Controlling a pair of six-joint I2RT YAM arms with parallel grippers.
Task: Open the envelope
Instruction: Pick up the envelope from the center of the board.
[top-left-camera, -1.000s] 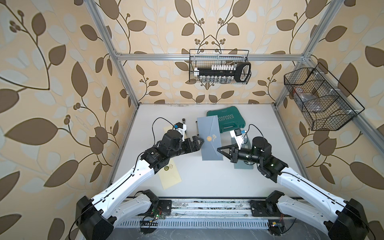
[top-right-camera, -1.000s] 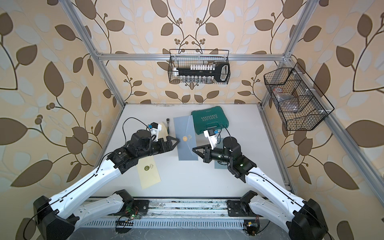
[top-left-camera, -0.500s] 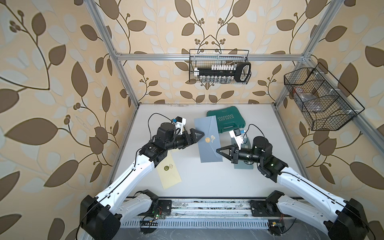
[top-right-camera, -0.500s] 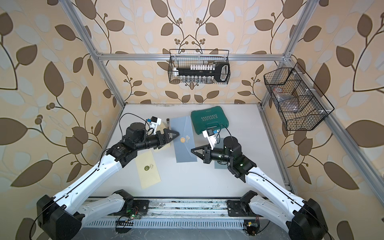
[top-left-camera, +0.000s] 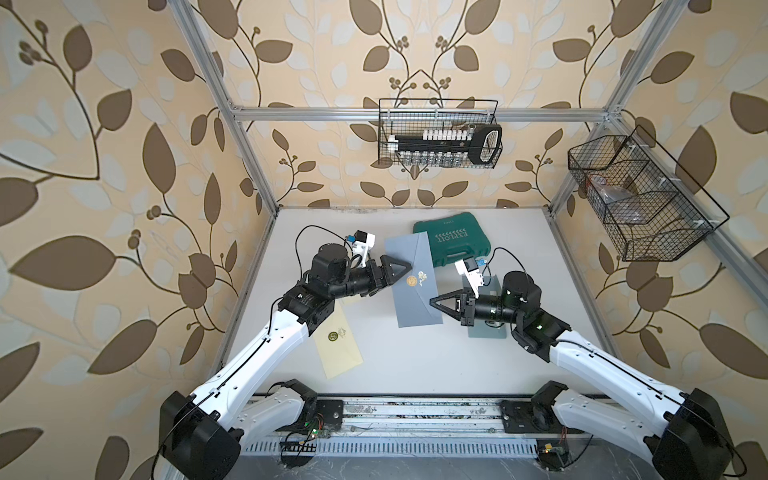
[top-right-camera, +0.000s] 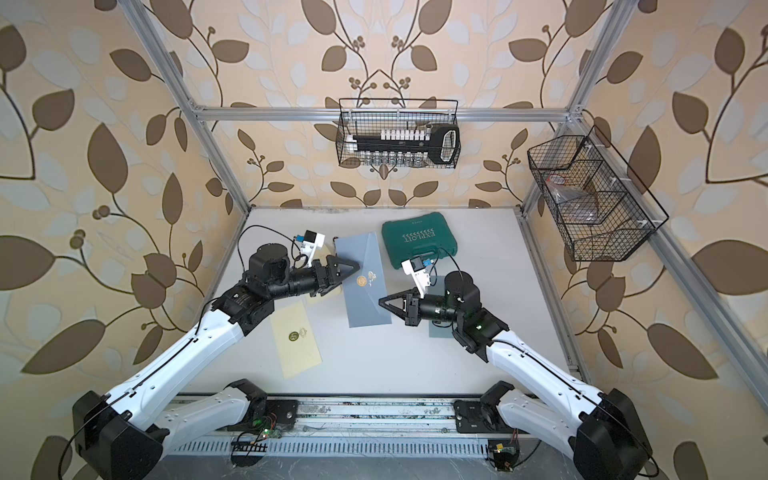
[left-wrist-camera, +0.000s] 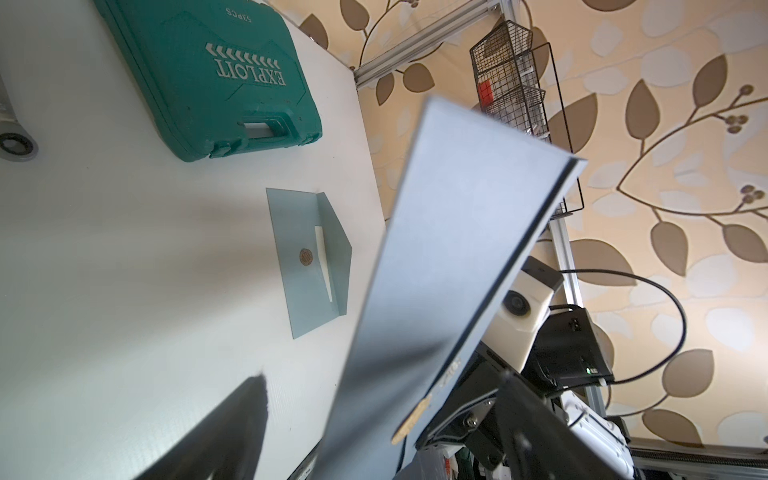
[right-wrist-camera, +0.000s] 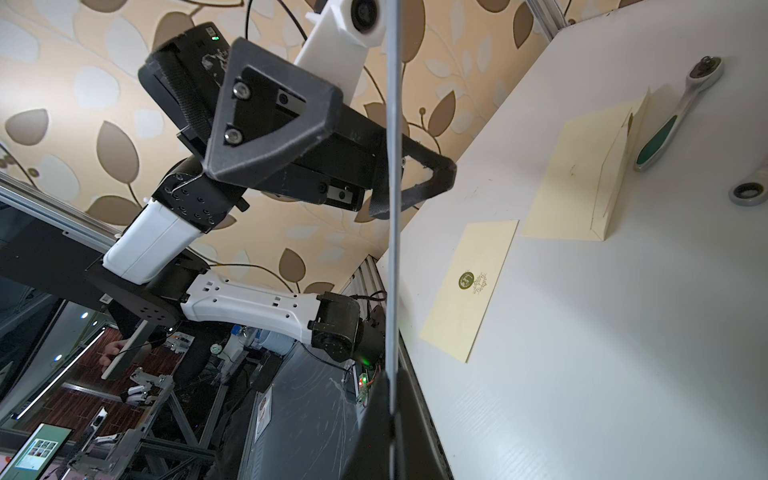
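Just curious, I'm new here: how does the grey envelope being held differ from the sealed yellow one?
The grey envelope is held aloft by the right pincer; the yellow envelope lies flat, untouched. Grey envelope's seal is gold, yellow envelope's dark. Both are long and sealed.

Matt, smooth paper: grey envelope, cream envelope. Glossy, foil-like: gold seal. Moulded green plastic, slight sheen: case. White, matt, faintly ribbed: table. Polished metal, green rubbery grip: ratchet. Black wire: basket.
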